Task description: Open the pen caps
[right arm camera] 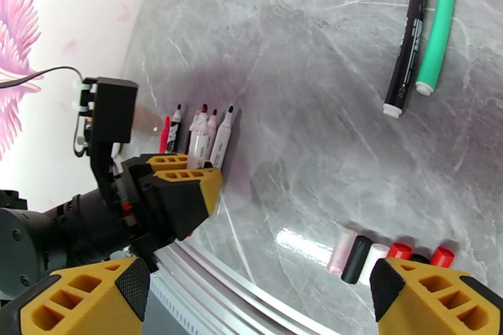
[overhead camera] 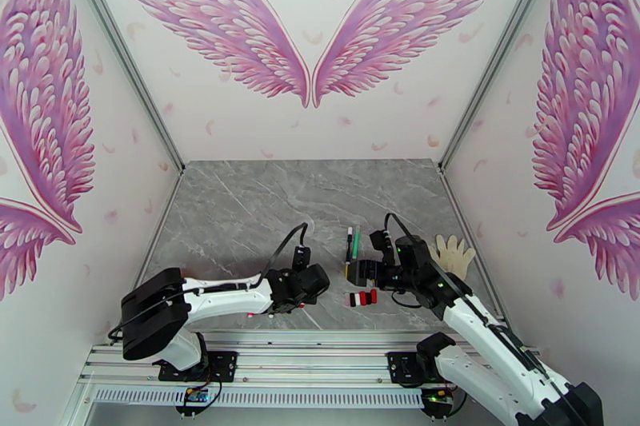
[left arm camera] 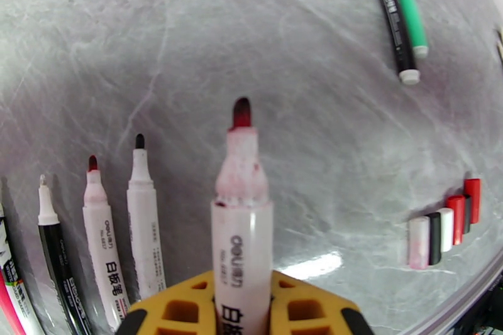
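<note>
- Pen caps (right arm camera: 383,254): six short pieces (pale pink, black, white, red, black, red) lie side by side in one touching row on the desk (overhead camera: 240,212), close to its near edge. None is on a pen.
- In the top view the row of caps (overhead camera: 362,299) sits between the two tools, just nearer the camera than the right one.
- Red-tipped pen (left arm camera: 242,204): white barrel, bare tip stained red, pointing away from the left wrist camera.
- Left tool (left arm camera: 242,311): clamped narrow on the barrel of the red-tipped pen, with a yellow finger (left arm camera: 176,311) pressed against each side.
- Row of bare pens (left arm camera: 100,242): several lie side by side on the desk to the left of the held pen. Black, red and pale tips are exposed, all pointing the same way. The leftmost ones are cut off by the frame edge.
- Right tool (right arm camera: 258,286): jaws wide, nothing between them, hanging just above the cap row.
- Black pen (right arm camera: 405,41) and green pen (right arm camera: 437,28): parallel, just beside each other, further back on the desk and well apart from the caps.
- White glove (overhead camera: 454,253): flat on the desk, beside the right arm.
</note>
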{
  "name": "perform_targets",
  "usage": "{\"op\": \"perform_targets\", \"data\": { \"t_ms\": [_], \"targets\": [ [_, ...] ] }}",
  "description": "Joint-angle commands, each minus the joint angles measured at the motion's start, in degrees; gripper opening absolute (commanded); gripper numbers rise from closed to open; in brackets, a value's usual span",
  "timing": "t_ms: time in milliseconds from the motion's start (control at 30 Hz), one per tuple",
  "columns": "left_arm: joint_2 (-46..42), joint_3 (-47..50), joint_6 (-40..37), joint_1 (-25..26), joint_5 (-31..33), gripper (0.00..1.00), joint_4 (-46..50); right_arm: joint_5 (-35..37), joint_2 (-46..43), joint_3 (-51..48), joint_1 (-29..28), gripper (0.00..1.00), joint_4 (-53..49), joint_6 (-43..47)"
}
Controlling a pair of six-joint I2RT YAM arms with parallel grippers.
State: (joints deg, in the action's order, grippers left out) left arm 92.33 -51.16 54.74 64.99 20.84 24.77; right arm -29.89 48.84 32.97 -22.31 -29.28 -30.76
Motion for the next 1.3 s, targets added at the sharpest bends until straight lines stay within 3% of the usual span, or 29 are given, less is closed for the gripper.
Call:
{"op": "perform_targets", "data": {
  "t_ms": [0,233,500,700,1267],
  "targets": [
    [2.2,-2.9,0.4,0.4,1.5,0.15,3.4,0.1,-0.1,-1.0,-0.5,0.99,1.0,1.0],
    [5.8,-4.7,1.0,0.4,1.7,0.17,5.9,1.6,1.3,-1.4,-0.5,0.99,0.9,1.0],
    [7.6,-6.0,1.3,0.3,1.3,0.29,7.2,2.9,2.2,-1.3,-0.5,0.99,0.7,0.8],
    [7.5,-6.2,1.8,0.2,1.6,0.33,8.4,3.0,1.9,-1.8,-0.5,0.99,0.7,0.2],
    [-4.7,-5.1,0.3,-0.2,5.5,0.34,12.2,3.3,2.8,-0.2,-0.5,0.99,1.7,-1.4]
  ]
}}
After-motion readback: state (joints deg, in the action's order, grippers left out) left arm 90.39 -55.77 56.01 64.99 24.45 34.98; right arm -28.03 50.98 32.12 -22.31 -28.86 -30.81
